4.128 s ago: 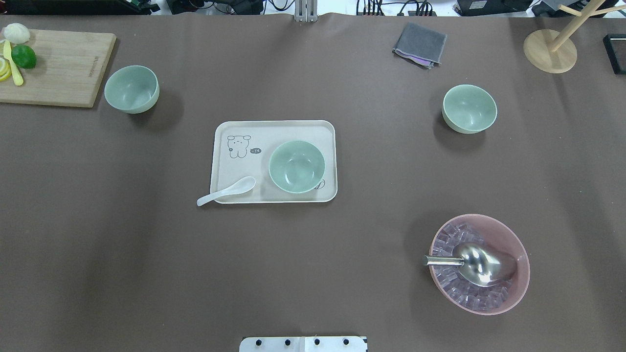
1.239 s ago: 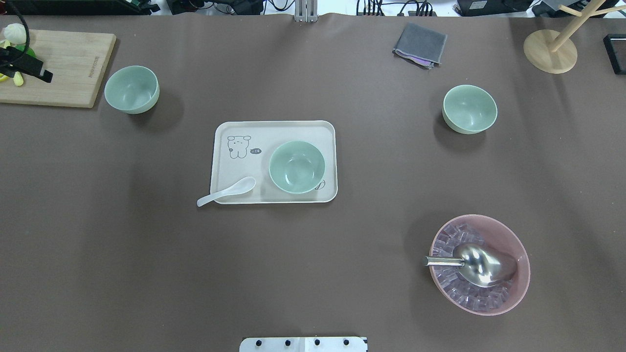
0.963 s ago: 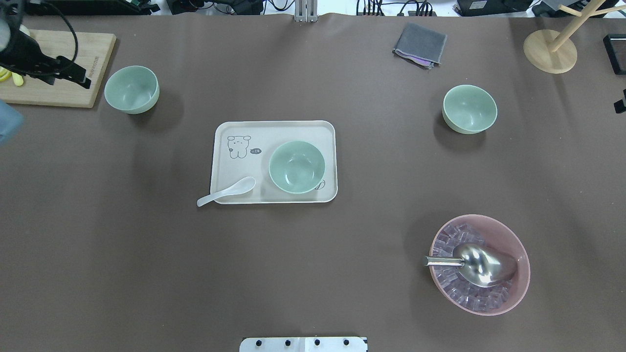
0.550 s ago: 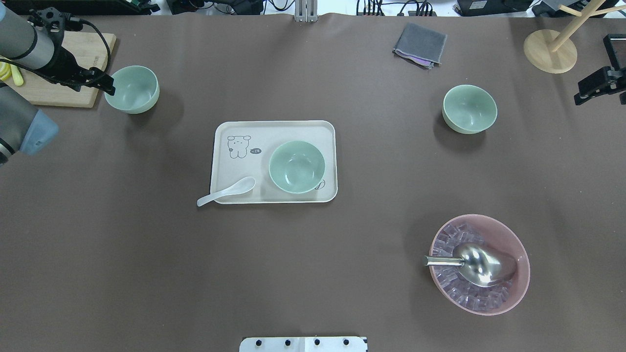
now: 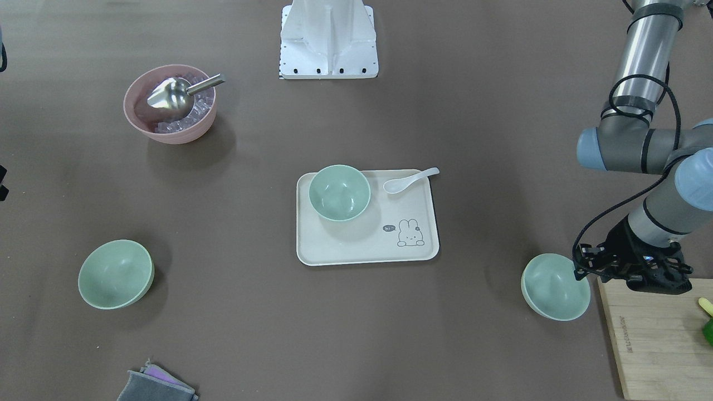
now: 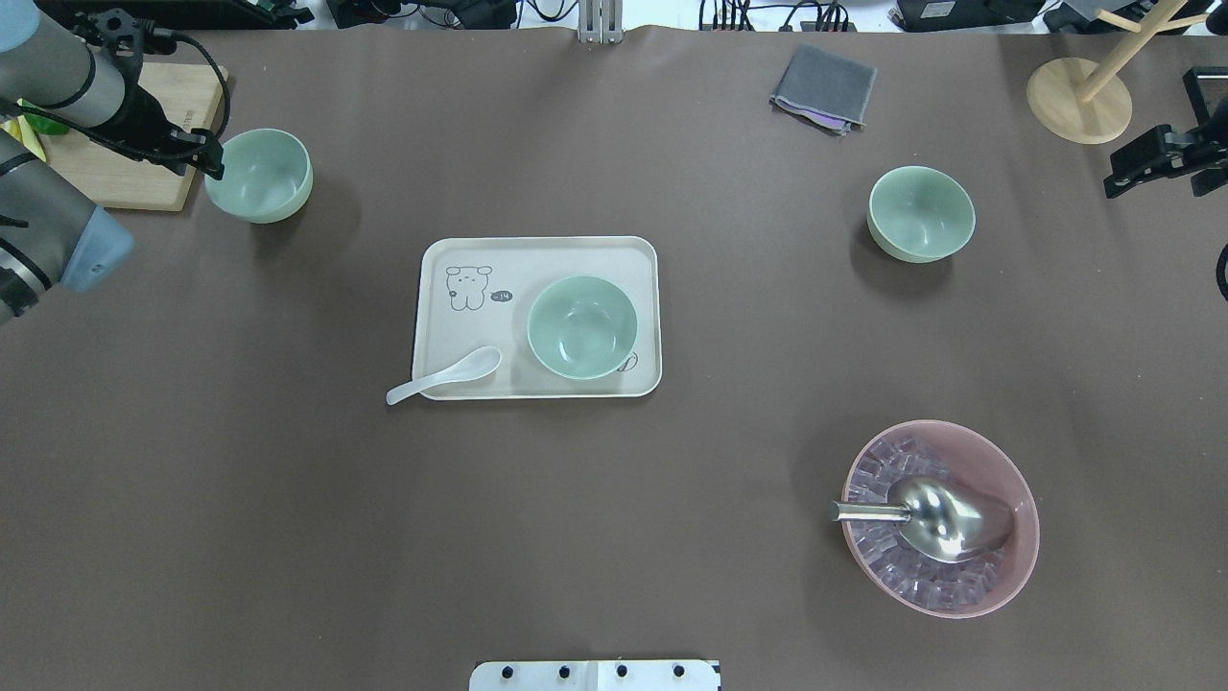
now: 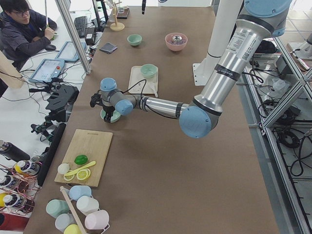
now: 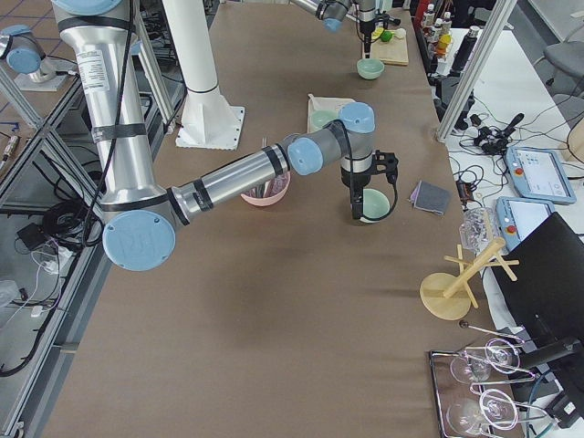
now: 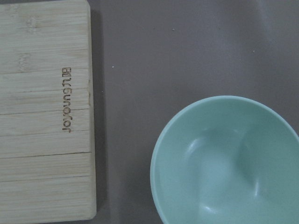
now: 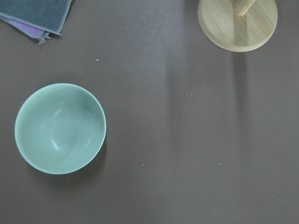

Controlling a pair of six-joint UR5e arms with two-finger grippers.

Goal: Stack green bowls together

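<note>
Three pale green bowls stand apart, all upright and empty. The left bowl point(image 6: 259, 175) point(image 5: 555, 287) point(image 9: 226, 161) sits beside the cutting board. The middle bowl point(image 6: 582, 326) point(image 5: 340, 192) sits on the cream tray point(image 6: 460, 374). The right bowl point(image 6: 921, 213) point(image 5: 115, 274) point(image 10: 60, 128) stands alone. My left gripper point(image 6: 171, 146) point(image 5: 624, 266) hovers open and empty over the gap between board and left bowl, one finger over the rim nearest the board. My right gripper point(image 6: 1156, 163) is open and empty, high and well right of the right bowl.
A white spoon point(image 6: 443, 376) lies on the tray's front left corner. A pink bowl point(image 6: 1017, 566) holds ice and a metal scoop at the front right. A grey cloth point(image 6: 823, 86), a wooden stand point(image 6: 1078, 101) and a cutting board point(image 6: 144, 187) line the far side.
Both arms have come into view. My left gripper moved right from out of view to the left bowl's edge. My right gripper came in from the right edge. The bowls have not moved.
</note>
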